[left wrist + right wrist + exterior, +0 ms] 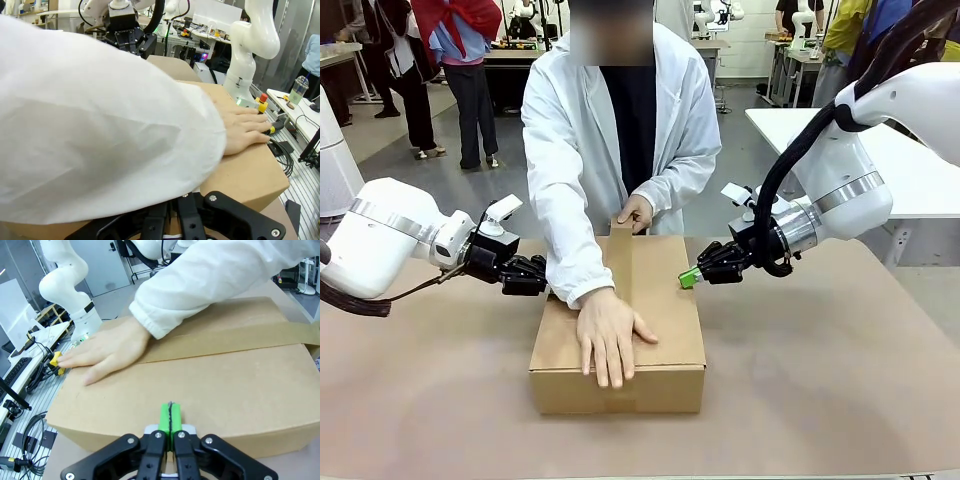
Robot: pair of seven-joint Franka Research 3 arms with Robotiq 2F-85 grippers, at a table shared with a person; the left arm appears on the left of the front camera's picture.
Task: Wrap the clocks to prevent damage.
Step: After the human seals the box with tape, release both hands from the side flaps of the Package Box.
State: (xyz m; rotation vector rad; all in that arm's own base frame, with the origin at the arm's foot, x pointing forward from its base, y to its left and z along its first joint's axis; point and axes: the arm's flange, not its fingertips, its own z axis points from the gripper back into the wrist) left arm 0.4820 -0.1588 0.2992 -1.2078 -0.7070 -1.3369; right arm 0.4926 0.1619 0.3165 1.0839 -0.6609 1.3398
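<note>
The clocks are out of view. A shut cardboard box (670, 325) (225, 385) (250, 172) lies mid-table with a strip of brown tape (620, 262) (240, 342) along its top seam. The person in a white coat presses one hand (610, 342) (105, 352) (247, 130) flat on the lid, while the other hand (637, 212) holds the tape at the far edge. My left gripper (535, 277) is shut beside the box's left side, against the person's sleeve (100, 125). At the box's right edge my right gripper (688, 277) (170, 416) is shut, green pads together, holding nothing.
A white table (910, 170) stands at the back right. The arm bases (250, 50) (70, 275) rise at the table's near edge, with cables (30, 430) and a control box beside them. People stand farther off in the room. Bare brown tabletop (820, 380) surrounds the box.
</note>
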